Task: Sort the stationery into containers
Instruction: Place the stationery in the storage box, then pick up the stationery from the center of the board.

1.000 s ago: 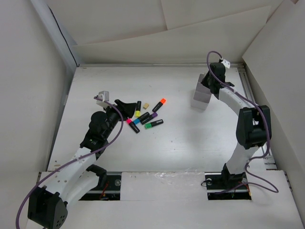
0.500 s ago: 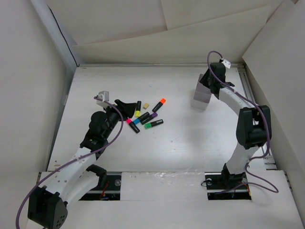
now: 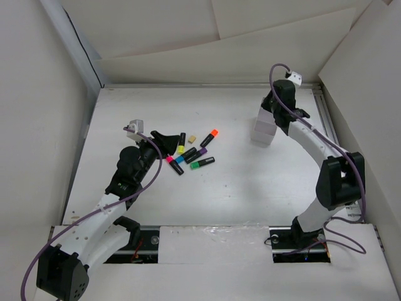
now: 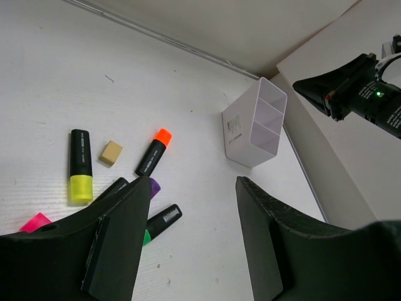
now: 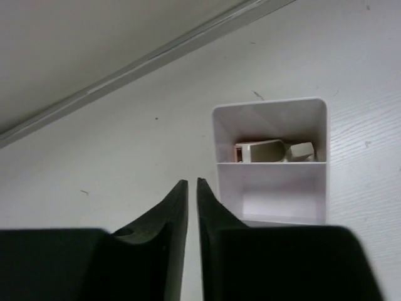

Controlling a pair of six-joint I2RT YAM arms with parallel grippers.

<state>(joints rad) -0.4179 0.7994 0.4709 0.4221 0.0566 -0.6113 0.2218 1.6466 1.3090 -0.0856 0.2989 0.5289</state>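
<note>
Right wrist view only: beige erasers (image 5: 269, 150) in organiser (image 5: 270, 105) far compartment, just ahead-right of right pincer (image 5: 192, 191), closed, empty, arm outstretched. Left pincer (image 4: 188, 232): open, nearly level above tabletop (image 4: 188, 81); 6 markers (image 4: 152, 155) ahead-left.

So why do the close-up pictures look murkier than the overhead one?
Top view: even, soft light, faint shadows, markers crisp. Left wrist view: bright table, but the left fingers loom dark and soft-edged. Right wrist view: dimmer, greyer, right fingers a blurry black mass, the white box fairly sharp.

Left pincer (image 4: 191, 185) spread wide, markers (image 4: 81, 166) before it (white organiser (image 4: 254, 132) stands farther off).
</note>
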